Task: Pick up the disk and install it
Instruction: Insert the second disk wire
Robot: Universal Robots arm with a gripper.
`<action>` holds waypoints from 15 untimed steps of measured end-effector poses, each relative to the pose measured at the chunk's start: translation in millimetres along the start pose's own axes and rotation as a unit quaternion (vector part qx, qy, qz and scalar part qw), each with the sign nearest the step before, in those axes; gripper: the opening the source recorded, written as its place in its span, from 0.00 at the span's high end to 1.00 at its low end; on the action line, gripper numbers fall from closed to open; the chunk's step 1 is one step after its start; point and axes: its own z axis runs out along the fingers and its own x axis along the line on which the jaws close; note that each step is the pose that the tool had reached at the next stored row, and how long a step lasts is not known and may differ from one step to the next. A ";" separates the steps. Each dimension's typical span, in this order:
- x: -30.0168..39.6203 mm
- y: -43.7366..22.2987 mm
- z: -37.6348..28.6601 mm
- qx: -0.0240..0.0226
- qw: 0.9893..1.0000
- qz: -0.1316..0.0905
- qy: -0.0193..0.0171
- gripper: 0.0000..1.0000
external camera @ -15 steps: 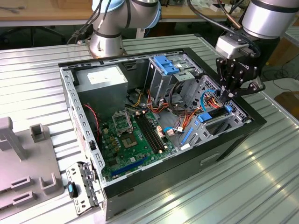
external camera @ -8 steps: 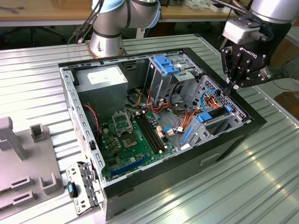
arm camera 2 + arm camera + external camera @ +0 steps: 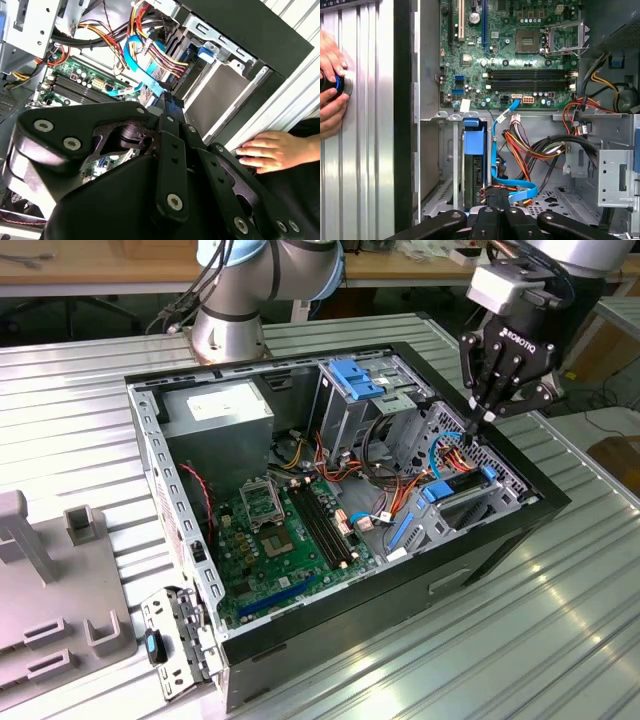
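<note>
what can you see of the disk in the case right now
The disk sits in a grey metal bay at one end of the open computer case, standing on edge. It looks like a dark, flat drive held in a bright blue plastic carrier, with the blue end tab facing the green board. In the exterior view its blue frame shows near the case's wall on that view's right. Orange, red and blue cables crowd beside it. The gripper hangs just above it.

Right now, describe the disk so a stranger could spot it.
Look inside the open computer case, at the exterior view's right, beneath the gripper. The disk sits in the grey cage: a dark slab with blue rails, unlike the blue bracket atop the upright cage behind.
</note>
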 end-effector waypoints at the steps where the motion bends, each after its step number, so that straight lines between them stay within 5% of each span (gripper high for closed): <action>1: 0.0 -1.2 0.1 0.000 1.000 0.000 0.001 0.89; 5: -4.5 -8.2 1.1 -0.001 1.000 0.000 0.003 0.82; 12: -12.7 -8.4 2.8 -0.001 1.000 0.006 0.006 0.67; 13: -17.9 -8.4 5.7 -0.001 1.000 0.006 0.008 0.67; 15: -19.8 -8.4 9.2 -0.002 1.000 0.006 0.021 0.67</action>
